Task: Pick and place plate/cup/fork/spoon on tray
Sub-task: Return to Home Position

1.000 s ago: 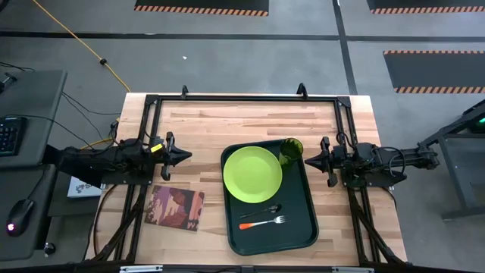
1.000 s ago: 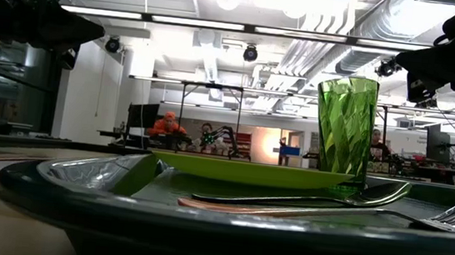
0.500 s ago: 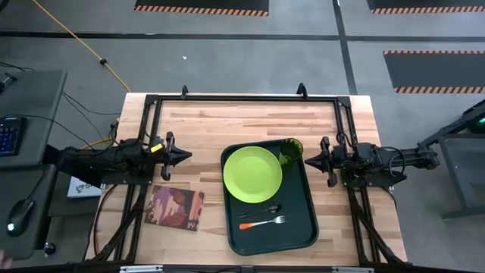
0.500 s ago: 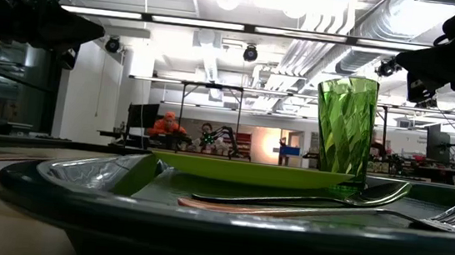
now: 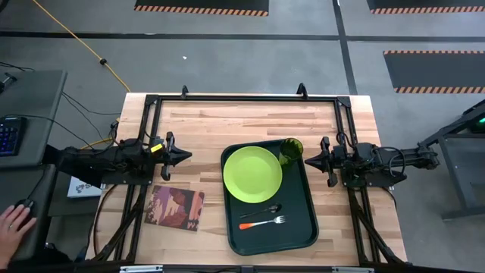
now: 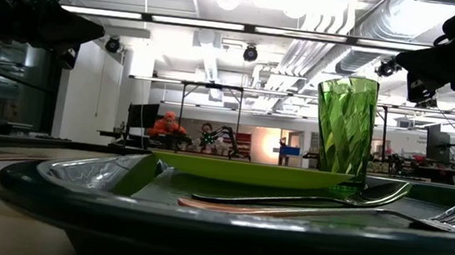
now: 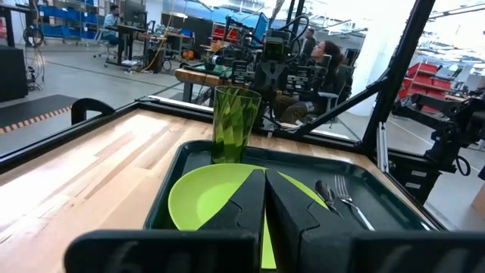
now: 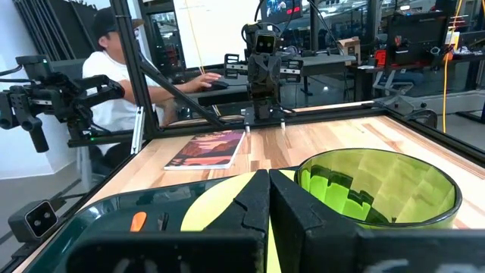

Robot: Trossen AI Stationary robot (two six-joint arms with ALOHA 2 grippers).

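Four items, plate [image 5: 252,174], cup [image 5: 290,152], spoon [image 5: 270,209] and fork [image 5: 263,223], lie on the tray [image 5: 305,226] at frame centre; left gripper [image 5: 186,156] and right gripper [image 5: 308,160] flank it, fingers pressed together, empty.

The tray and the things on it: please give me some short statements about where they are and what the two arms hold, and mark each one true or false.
1. The plate lies inside the tray. True.
2. The cup lies on its side on the bare table. False: it stands upright in the tray, beside the plate.
3. The fork and the spoon both lie in the tray. True.
4. The fork rests on the patterned mat. False: the mat holds nothing.
5. The right gripper holds the cup. False: its fingers are shut and empty, off the tray's edge.
6. The left gripper is shut and empty. True.
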